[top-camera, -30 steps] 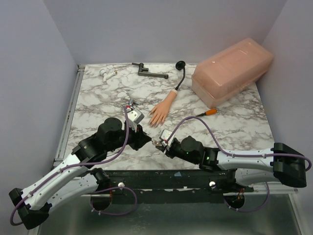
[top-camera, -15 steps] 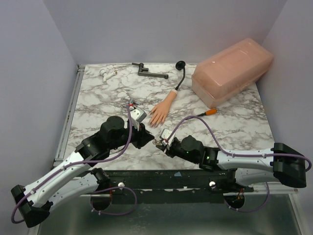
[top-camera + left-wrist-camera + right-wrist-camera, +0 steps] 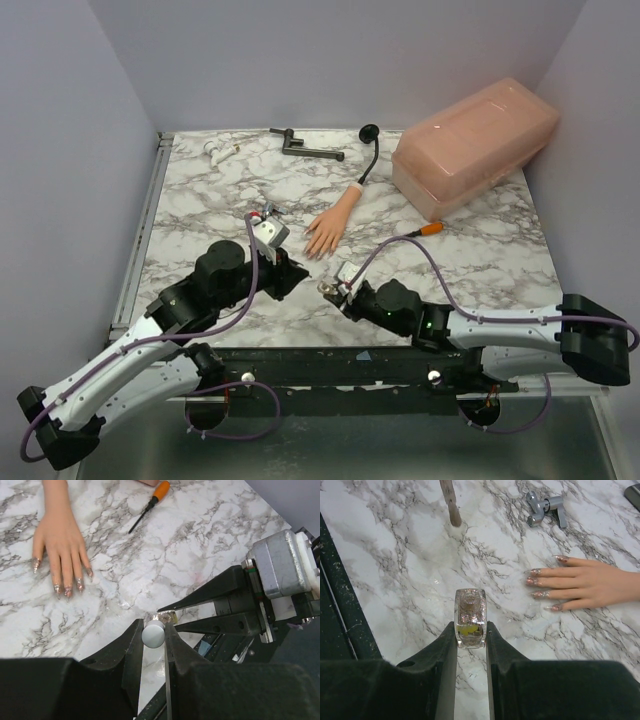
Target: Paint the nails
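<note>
The left jaws are clamped on the silver brush cap [image 3: 153, 635], seen end-on at the lower centre of the left wrist view. The right jaws grip the open glitter polish bottle [image 3: 470, 616], upright at the centre of the right wrist view. The brush stem [image 3: 451, 504] shows at the upper left there, its tip in the air well above the bench [image 3: 395, 570], apart from the bottle. The mannequin hand [image 3: 59, 540] lies flat at the upper left of the left wrist view, its glittery nails [image 3: 67, 587] pointing toward the arms. The step appears to be carrying the brush to a nail. It calls for a level bottle and one light stroke from cuticle to tip, so the hand does not slide.
</note>
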Robot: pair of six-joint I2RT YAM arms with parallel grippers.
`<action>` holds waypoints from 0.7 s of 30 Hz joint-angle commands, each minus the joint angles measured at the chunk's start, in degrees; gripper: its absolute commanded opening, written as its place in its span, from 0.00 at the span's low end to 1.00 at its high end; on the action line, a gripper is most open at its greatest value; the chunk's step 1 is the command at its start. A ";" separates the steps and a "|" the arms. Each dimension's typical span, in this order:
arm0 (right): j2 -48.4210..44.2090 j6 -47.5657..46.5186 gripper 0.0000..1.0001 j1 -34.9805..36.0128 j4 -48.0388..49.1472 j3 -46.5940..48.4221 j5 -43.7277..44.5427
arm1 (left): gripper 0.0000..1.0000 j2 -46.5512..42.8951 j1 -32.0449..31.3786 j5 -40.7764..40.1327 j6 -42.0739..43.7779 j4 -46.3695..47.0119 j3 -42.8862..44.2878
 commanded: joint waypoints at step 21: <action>-7.71 4.06 0.01 -0.48 12.04 -7.25 15.96 | 0.00 3.50 2.87 -16.71 -7.84 4.94 1.26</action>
